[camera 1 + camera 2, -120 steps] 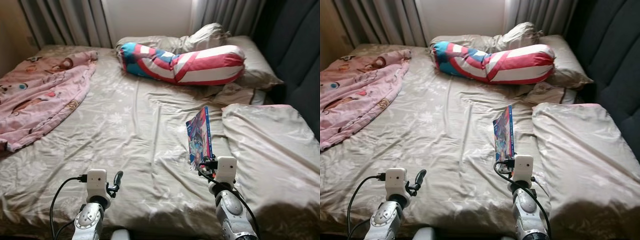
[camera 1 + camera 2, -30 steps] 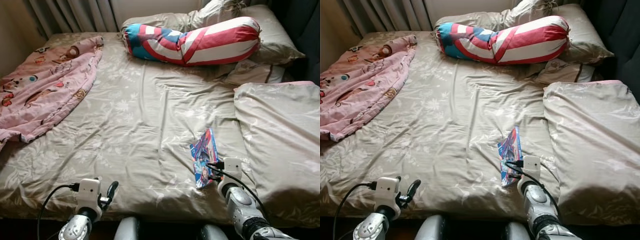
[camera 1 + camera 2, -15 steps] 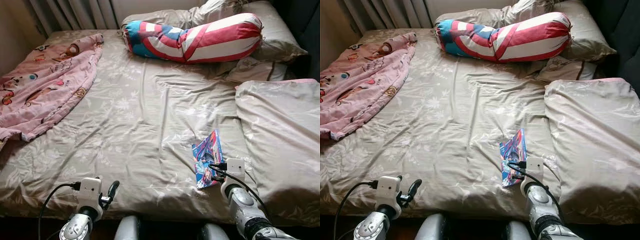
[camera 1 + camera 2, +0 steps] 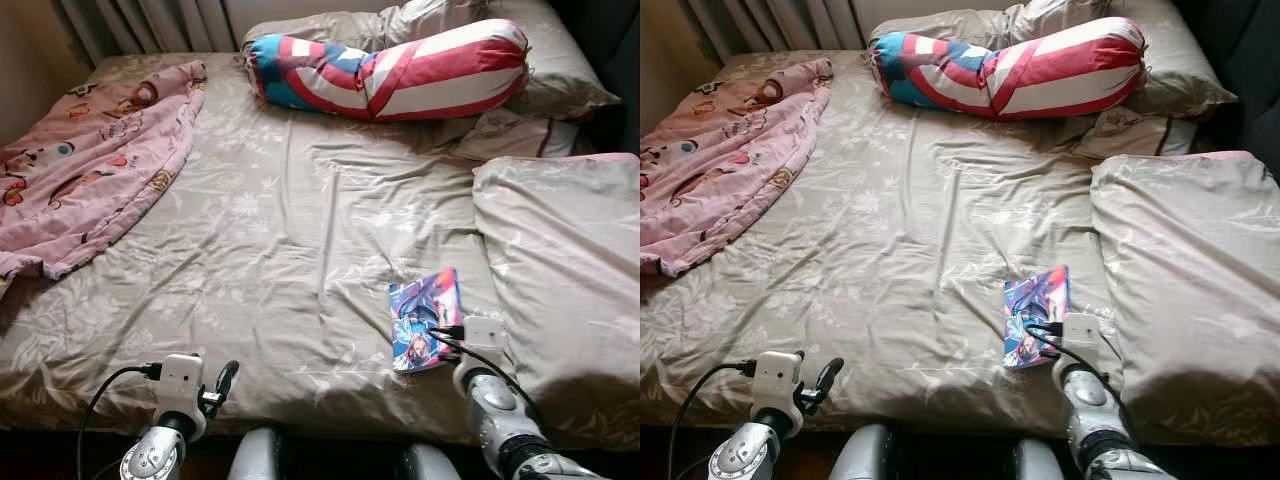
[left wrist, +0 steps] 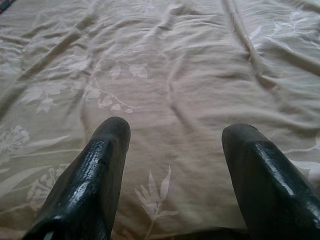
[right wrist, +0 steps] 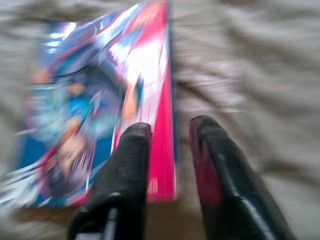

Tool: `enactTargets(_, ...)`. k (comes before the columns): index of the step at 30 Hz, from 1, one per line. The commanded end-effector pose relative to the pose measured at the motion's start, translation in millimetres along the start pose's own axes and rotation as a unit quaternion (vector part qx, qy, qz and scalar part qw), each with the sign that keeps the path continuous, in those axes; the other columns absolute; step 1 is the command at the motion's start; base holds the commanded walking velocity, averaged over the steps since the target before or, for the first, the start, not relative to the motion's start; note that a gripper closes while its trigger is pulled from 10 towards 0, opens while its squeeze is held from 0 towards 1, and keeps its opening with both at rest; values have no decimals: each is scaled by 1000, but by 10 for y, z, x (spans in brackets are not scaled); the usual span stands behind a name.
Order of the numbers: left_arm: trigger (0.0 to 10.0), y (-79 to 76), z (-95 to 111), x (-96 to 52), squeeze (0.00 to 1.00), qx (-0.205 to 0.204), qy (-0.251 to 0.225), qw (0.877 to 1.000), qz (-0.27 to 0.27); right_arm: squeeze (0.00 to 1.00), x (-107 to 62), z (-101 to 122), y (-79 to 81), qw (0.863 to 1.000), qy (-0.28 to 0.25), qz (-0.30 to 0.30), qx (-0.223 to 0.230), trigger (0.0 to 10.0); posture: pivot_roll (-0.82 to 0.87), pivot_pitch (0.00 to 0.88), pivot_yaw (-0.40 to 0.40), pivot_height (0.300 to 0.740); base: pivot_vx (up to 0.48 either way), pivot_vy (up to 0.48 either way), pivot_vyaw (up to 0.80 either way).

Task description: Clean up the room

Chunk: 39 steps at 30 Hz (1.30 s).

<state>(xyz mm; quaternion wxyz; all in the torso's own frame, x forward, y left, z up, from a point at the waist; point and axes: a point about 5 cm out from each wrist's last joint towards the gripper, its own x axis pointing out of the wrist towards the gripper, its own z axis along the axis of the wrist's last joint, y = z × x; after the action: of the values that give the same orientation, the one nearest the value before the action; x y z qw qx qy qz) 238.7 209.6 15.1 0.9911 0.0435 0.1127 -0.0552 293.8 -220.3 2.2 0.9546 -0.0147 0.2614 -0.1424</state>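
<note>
A colourful comic book (image 4: 425,315) lies cover-up on the beige floral bed sheet (image 4: 290,250), near the bed's front edge at the right. My right gripper (image 6: 170,125) hovers over the book's near end. Its fingers are a little apart and straddle the book's red edge (image 6: 162,150) without clamping it. On the head camera the right wrist (image 4: 483,340) sits just in front of the book. My left gripper (image 5: 175,130) is held fairly high at the bed's front left, with its fingers (image 4: 228,378) wide open over bare sheet.
A pink patterned blanket (image 4: 90,170) is heaped at the far left. A red, white and blue bolster (image 4: 390,70) and pillows (image 4: 560,75) lie by the headboard. A folded beige duvet (image 4: 560,260) covers the right side. My knees (image 4: 260,455) touch the bed's front edge.
The book has tipped from standing on edge between my right fingers to lying flat on the sheet. The view has shifted a little; the left arm has moved slightly.
</note>
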Motion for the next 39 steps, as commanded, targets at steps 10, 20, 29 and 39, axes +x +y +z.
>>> enactTargets(10, 10000, -43, -52, 45, 0, -2, 15, 1000, -2, 0, -16, -42, -88, 1000, -7, -20, 10, 10000, 36, 150, 44, 647, 0, 0, 0)
enactTargets(20, 10000, -118, 23, 219, 0, -18, 9, 1000, 0, 0, -164, -296, 352, 991, -1, 137, -9, 10000, -6, 90, 22, 647, 0, 0, 0)
enactTargets(29, 10000, -117, -51, 302, 0, -43, 33, 998, 16, 0, -277, -621, 379, 985, 63, 161, 19, 10000, -31, 31, 4, 682, 0, 0, 0)
enactTargets(39, 10000, -225, -409, 231, 0, -16, 158, 987, -23, 0, -340, -837, 241, 984, 109, 141, 15, 10000, -31, 0, 2, 729, 0, 0, 0)
